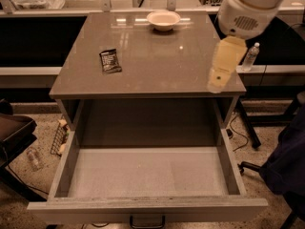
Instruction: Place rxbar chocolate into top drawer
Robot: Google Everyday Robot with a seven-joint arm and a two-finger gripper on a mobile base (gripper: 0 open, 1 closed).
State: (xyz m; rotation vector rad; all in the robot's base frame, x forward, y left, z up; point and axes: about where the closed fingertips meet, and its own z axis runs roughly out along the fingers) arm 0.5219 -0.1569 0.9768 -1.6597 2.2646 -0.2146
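Light, flat bar [110,60], slick wrapper, likely bendy; pinch across narrow sides; gripper [220,70] above table [157,61] right edge, openness unclear

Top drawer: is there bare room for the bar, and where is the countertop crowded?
The top drawer floor is bare wall to wall. On the countertop, the middle between rxbar chocolate, white bowl and the gripper over the right edge is free. Nowhere crowded.
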